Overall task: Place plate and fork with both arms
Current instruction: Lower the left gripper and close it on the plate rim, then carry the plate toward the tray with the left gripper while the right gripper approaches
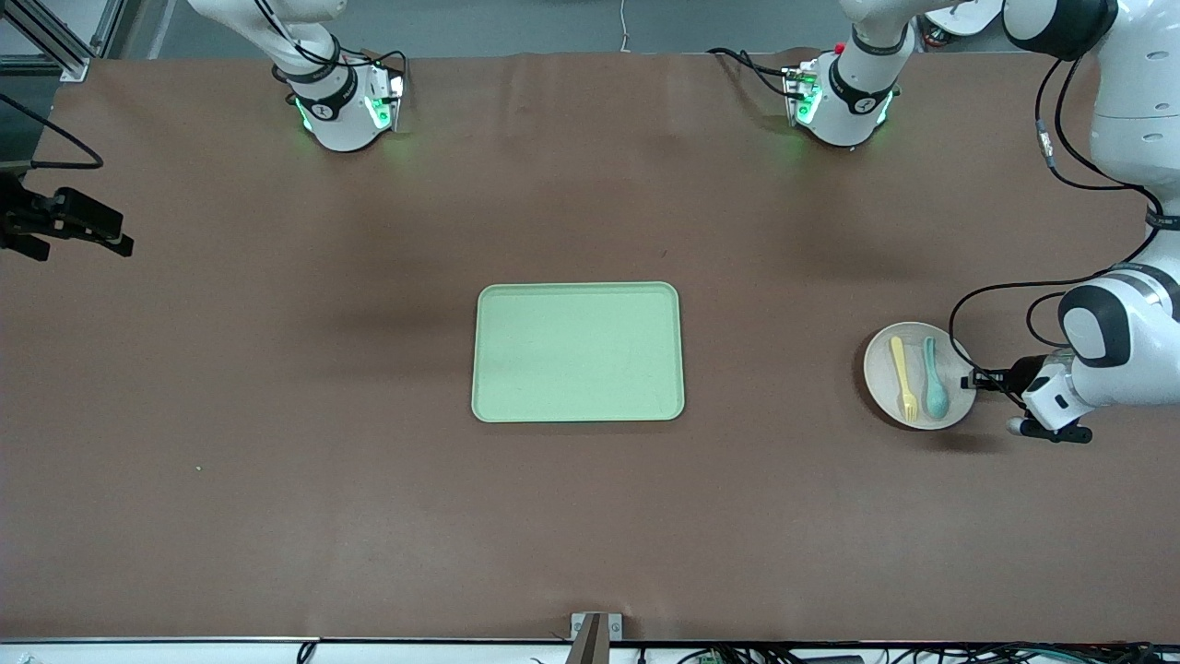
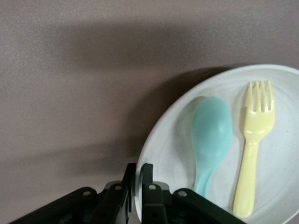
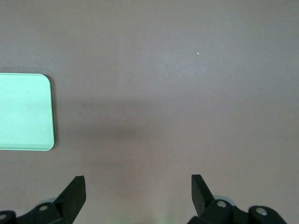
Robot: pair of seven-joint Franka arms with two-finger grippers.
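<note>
The beige plate [image 1: 880, 367] lies on the brown table at the left arm's end. On it lie the pale-yellow fork [image 1: 903, 378] and a teal spoon [image 1: 935, 378], side by side. My left gripper [image 1: 970, 380] is low at the plate's rim, on the side toward the left arm's end. In the left wrist view the gripper [image 2: 139, 170] is shut on the rim of the plate [image 2: 170, 149], with the spoon [image 2: 211, 135] and fork [image 2: 252, 154] close by. My right gripper [image 3: 138, 186] is open and empty over bare table; it shows at the left edge of the front view.
The light-green tray [image 1: 578, 352] lies empty at the table's middle; one end of it shows in the right wrist view [image 3: 23, 112].
</note>
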